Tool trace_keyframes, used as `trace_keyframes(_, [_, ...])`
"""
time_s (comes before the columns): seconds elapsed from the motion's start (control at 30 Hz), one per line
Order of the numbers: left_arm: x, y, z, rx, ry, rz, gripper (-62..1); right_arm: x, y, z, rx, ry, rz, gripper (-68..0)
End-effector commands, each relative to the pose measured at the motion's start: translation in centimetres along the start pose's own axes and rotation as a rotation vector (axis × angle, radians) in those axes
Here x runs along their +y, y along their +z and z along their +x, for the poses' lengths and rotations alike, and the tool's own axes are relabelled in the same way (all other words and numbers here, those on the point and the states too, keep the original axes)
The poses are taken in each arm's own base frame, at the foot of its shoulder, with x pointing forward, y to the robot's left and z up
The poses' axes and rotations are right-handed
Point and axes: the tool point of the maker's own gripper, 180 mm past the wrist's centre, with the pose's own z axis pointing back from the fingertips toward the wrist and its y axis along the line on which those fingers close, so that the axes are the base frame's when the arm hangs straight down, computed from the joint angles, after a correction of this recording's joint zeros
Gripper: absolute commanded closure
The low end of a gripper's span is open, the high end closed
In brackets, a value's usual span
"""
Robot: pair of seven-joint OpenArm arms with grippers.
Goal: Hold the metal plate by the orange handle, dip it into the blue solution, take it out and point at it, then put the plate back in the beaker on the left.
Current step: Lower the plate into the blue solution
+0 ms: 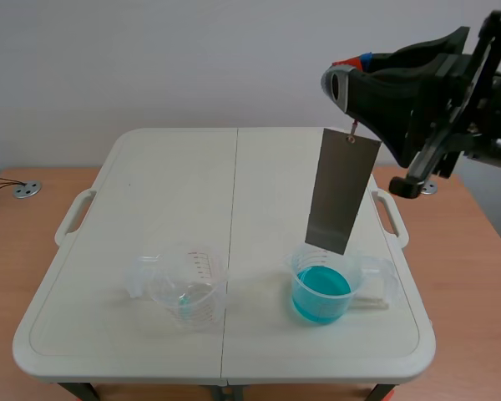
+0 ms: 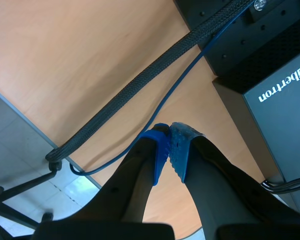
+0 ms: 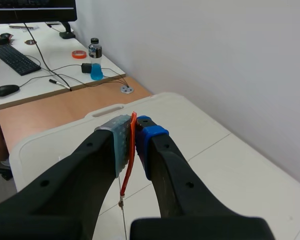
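1. While the black box (image 2: 270,75) near it reads "Libertron", the left claw (image 2: 169,150) is clenched empty.
2. The right claw (image 3: 135,145) grips the thin orange handle (image 3: 131,150); the dull grey rectangular metal plate (image 1: 342,190) hangs above the blue solution (image 1: 321,292).

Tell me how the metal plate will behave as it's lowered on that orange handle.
The plate looks flat and stiff, so it probably won't bend. It hangs from a thin orange handle pinched in the right gripper, so it will likely swing or twist. Its lower edge may catch the beaker rim.
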Motion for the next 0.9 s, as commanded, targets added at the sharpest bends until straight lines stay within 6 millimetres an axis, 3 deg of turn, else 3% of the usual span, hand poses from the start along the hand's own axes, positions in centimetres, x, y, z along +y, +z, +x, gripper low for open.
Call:
trace_keyframes(0.0, [-0.2, 0.1, 0.3, -0.015, 0.005, -0.002, -1.6, -0.1, -0.1, 0.7, -0.036, -0.007, 0.005, -1.3])
trace_keyframes(0.87, [-0.2, 0.2, 0.3, -0.014, 0.005, -0.002, -1.6, -1.4, -0.3, -3.1, 0.0, -0.109, -0.018, -1.3])
